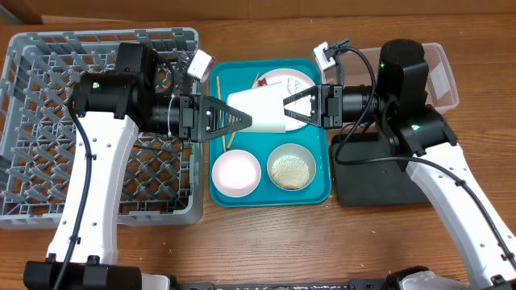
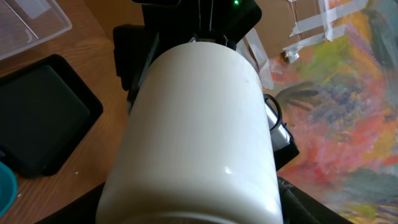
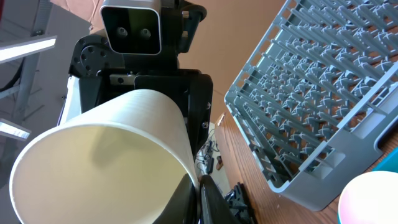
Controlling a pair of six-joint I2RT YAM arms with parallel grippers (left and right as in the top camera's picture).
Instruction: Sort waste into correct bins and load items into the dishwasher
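Observation:
A white cup (image 1: pixel 262 109) lies on its side in the air over the teal tray (image 1: pixel 322 189), between my two grippers. My right gripper (image 1: pixel 289 107) pinches the cup's rim; the right wrist view shows the cup (image 3: pixel 99 162) and the fingers (image 3: pixel 200 186) shut on its wall. My left gripper (image 1: pixel 242 121) is part open round the cup's base, which fills the left wrist view (image 2: pixel 199 137). On the tray lie a white plate (image 1: pixel 294 80) with red-and-white scraps, chopsticks (image 1: pixel 218 84), a white dish (image 1: pixel 235 172) and a bowl of white grains (image 1: pixel 291 167).
The grey dish rack (image 1: pixel 81 121) stands left of the tray and shows in the right wrist view (image 3: pixel 323 81). The black tray (image 1: pixel 379 173) lies to the right under my right arm, and the clear tub (image 1: pixel 439 76) is behind it. Both show in the left wrist view (image 2: pixel 43 118) (image 2: pixel 25 25).

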